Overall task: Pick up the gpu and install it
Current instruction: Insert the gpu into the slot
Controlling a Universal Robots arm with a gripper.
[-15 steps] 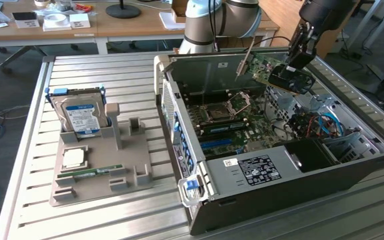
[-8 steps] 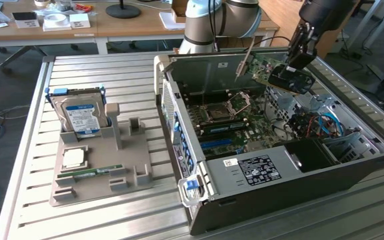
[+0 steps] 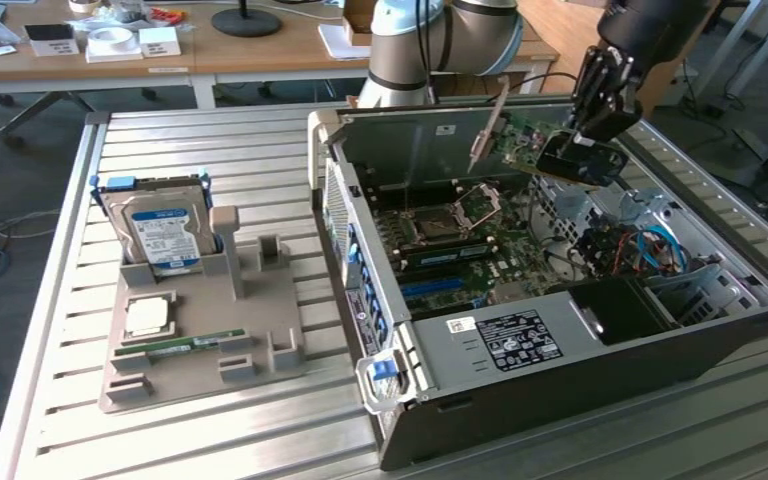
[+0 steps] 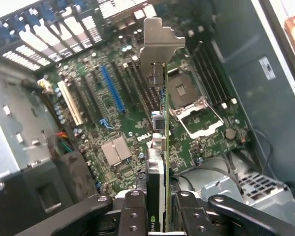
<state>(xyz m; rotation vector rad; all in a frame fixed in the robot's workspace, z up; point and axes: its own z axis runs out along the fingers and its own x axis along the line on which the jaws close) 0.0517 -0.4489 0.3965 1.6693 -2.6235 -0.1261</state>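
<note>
Item: gpu (image 3: 528, 140) (image 4: 156, 167), clamped edge-on between the narrowed fingers of the gripper (image 3: 582, 138) (image 4: 160, 209), metal bracket (image 4: 160, 44) at the far end from the wrist.
Location: aloft over the open computer case (image 3: 544, 360), motherboard (image 4: 118, 147) beneath the fingertips, not touching.
Note: the grip on the card's body probably keeps its connector edge free.

slatted metal table (image 3: 197, 150) | grey parts holder (image 3: 271, 345) (exterior view's left) | open computer case (image 3: 624, 370)

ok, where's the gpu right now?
The gpu is in the exterior view's upper right, clamped in the end effector above the motherboard in the open case.
</note>
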